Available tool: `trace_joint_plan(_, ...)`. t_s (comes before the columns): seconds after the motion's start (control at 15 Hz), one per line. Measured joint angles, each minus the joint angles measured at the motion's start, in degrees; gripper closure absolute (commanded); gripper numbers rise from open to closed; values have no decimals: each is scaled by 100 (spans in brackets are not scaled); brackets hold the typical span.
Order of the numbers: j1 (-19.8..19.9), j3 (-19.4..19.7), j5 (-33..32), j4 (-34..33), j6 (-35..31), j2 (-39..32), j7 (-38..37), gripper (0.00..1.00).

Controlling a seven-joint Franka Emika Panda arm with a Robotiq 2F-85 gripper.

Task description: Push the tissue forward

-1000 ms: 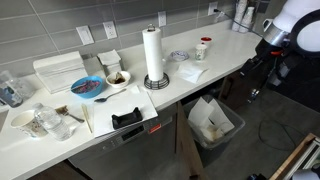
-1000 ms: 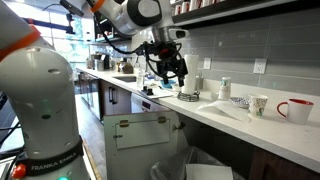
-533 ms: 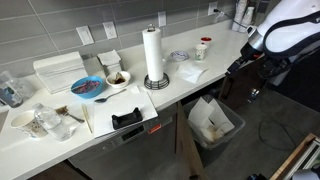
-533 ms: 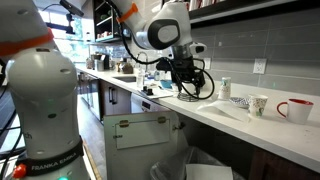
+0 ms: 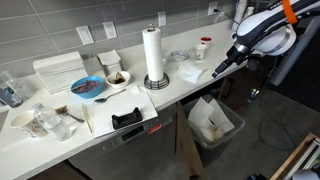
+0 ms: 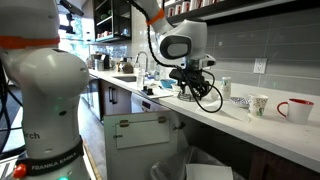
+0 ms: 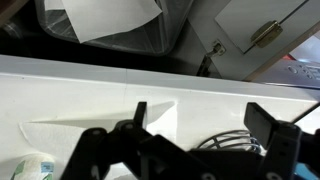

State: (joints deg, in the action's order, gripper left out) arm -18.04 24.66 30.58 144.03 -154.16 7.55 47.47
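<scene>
In an exterior view: end effector point(image 5: 217, 70) had swung in over the worktop point(image 5: 170, 97), near the tissue point(image 5: 192, 72).
In an exterior view: it hung near the tissue point(image 6: 228, 110).
Wrist view: jaws spread, empty; tissue point(image 7: 100, 135) lay flat below. Push seemingly imminent.

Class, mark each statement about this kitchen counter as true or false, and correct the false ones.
1. The paper-towel roll stands upright on the counter. True.
2. The gripper is shut on the tissue. False: in the wrist view its fingers stand wide apart and grip nothing.
3. A bin lined with a plastic bag stands on the floor in front of the counter. True.
4. The tissue lies on the blue plate. False: it lies flat on the bare counter, on the opposite side of the roll from the plate.
</scene>
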Motion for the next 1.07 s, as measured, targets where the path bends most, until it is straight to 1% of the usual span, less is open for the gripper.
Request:
trace_joint_plan(0.2, -54, 74, 200, -281, 145, -314, 198, 0)
trace_joint_plan(0.4, -63, 74, 210, -311, 145, -354, 203, 0)
trace_joint_plan(0.67, -52, 74, 225, -387, -128, -457, 185, 0)
trace_joint_plan(1.07, -5, 98, 469, -978, -197, -1067, 189, 0)
